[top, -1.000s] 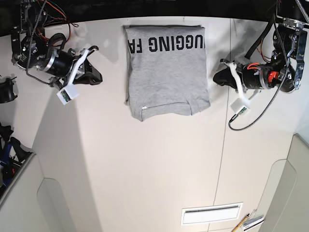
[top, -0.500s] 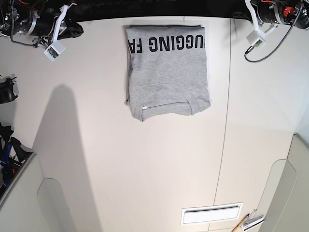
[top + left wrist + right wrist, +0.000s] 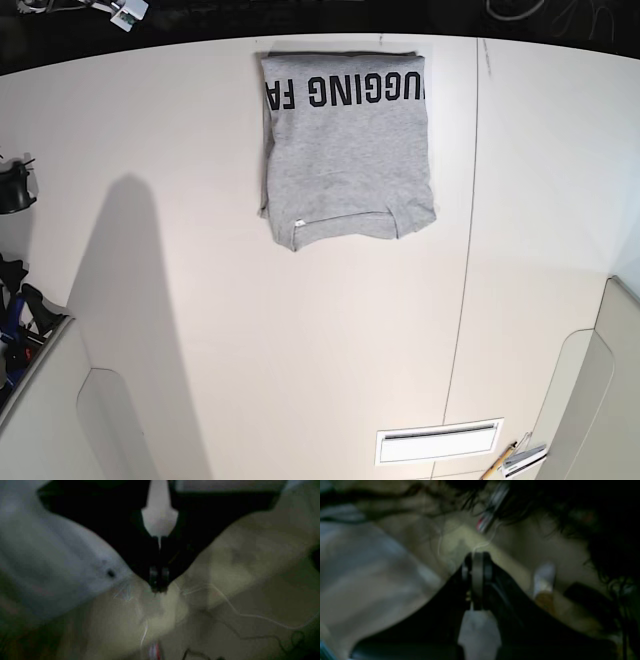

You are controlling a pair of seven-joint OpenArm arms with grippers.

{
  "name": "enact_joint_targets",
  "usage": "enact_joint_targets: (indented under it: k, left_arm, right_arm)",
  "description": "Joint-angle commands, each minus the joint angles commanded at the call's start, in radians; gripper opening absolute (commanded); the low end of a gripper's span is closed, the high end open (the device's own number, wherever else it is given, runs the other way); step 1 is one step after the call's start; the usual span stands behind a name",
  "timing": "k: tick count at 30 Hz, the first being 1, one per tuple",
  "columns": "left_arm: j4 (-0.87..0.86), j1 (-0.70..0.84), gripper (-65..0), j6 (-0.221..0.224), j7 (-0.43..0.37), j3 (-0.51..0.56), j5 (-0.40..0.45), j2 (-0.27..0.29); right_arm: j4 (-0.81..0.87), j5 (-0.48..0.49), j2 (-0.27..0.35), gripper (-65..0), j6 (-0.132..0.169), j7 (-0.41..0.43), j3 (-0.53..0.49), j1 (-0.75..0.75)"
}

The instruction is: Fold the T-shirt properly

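Note:
The heather-grey T-shirt (image 3: 346, 145) lies folded into a rectangle at the far middle of the white table (image 3: 300, 340), with black block letters along its far edge. Both arms have left the base view; only a bit of the left arm's white camera mount (image 3: 128, 12) shows at the top left. In the blurred left wrist view my left gripper (image 3: 159, 580) has its black fingers together and holds nothing. In the blurred right wrist view my right gripper (image 3: 477, 566) is also closed and empty. Neither wrist view shows the shirt.
A seam (image 3: 465, 260) runs down the table right of the shirt. A white vent grille (image 3: 438, 442) and a pencil (image 3: 497, 464) lie at the near right. Dark gear (image 3: 14, 190) sits at the left edge. Cables (image 3: 520, 10) hang beyond the far edge.
Both arms have pulled back from beside the shirt, past the far table edge and out of the base view. The folded shirt has not moved.

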Motion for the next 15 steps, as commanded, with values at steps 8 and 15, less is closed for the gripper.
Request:
enact_joint_targets:
  k: [8,15]
  left_arm:
    - [-0.399,-0.2,-65.0,0.229,-0.183,0.309,0.02,0.001]
    - [-0.734,-0.496,-65.0,0.452,-0.264,0.52,0.019,0.119]
  right_arm:
    - [-0.243,-0.314,0.008,-65.0,0.004,0.182,-0.246,0.059]
    - [-0.437,-0.36,-0.047,-65.0,0.003,0.208,-0.424,0.301]
